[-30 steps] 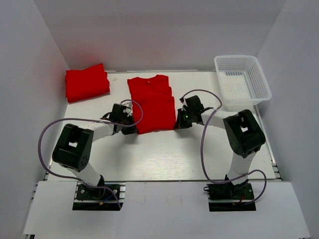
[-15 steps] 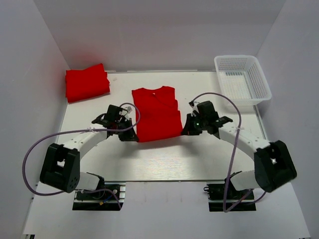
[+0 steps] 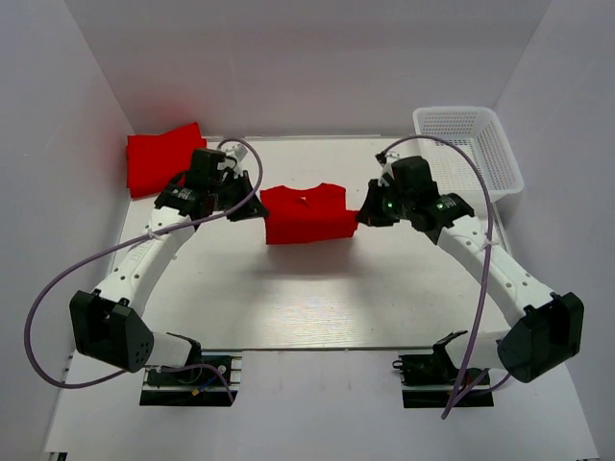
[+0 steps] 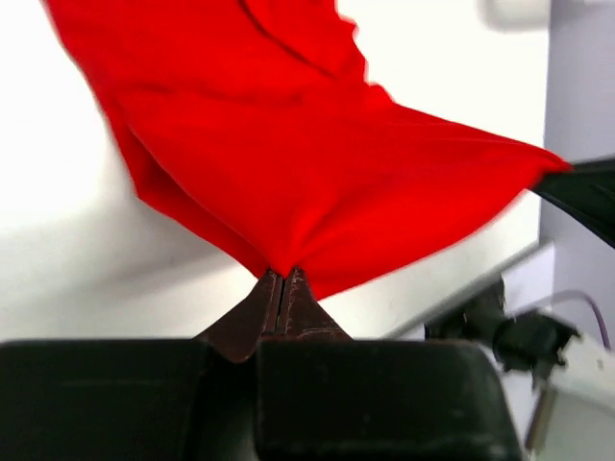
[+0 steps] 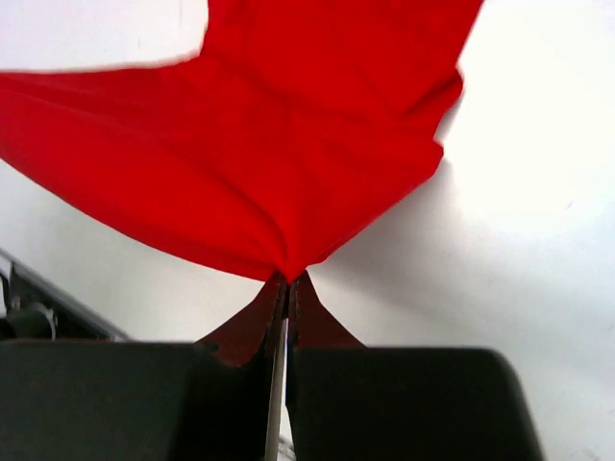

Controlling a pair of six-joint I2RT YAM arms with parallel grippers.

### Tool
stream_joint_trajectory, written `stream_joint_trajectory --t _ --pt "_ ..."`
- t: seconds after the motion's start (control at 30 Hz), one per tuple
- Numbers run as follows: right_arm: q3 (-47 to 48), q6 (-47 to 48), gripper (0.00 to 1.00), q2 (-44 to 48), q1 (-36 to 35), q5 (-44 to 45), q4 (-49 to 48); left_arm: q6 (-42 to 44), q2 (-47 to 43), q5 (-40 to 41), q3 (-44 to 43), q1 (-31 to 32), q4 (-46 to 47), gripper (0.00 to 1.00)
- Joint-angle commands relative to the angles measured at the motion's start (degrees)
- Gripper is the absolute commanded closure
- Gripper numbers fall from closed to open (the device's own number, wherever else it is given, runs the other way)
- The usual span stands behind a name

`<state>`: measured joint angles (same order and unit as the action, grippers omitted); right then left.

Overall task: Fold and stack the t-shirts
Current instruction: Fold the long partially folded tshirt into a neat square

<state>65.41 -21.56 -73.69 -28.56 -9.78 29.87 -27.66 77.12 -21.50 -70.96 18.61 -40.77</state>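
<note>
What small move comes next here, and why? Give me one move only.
Probably move both grippers together toward the back of the table, keeping the t-shirt held up. The left gripper and right gripper are each shut on an opposite side of it, holding it stretched between them and lifted, so letting go now would likely crumple it.

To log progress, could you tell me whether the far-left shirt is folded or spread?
Folded: the far-left shirt lies as a compact rectangle, no sleeves sticking out.
</note>
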Motion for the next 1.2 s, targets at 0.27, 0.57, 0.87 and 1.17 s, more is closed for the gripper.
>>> stream_joint_trajectory --t 0.27,0.57,0.87,1.17 --pt "15.27 0.99 1.00 -15.59 3.42 5.74 -0.77 -4.94 11.64 13.31 -7.79 -0.68 5.35 1.00" --pt "22.90 2.23 1.00 -25.35 6.49 3.90 -5.26 -4.42 18.14 16.66 -12.53 -0.68 8.61 1.00" --pt "28.98 2.84 1.00 -34.06 8.25 -0.50 -8.68 -3.89 26.84 20.70 -21.14 -0.68 8.08 1.00" --pt "33.55 3.37 1.00 -41.79 9.83 -3.58 -16.41 -4.42 34.22 25.01 -25.54 -1.73 10.71 1.00"
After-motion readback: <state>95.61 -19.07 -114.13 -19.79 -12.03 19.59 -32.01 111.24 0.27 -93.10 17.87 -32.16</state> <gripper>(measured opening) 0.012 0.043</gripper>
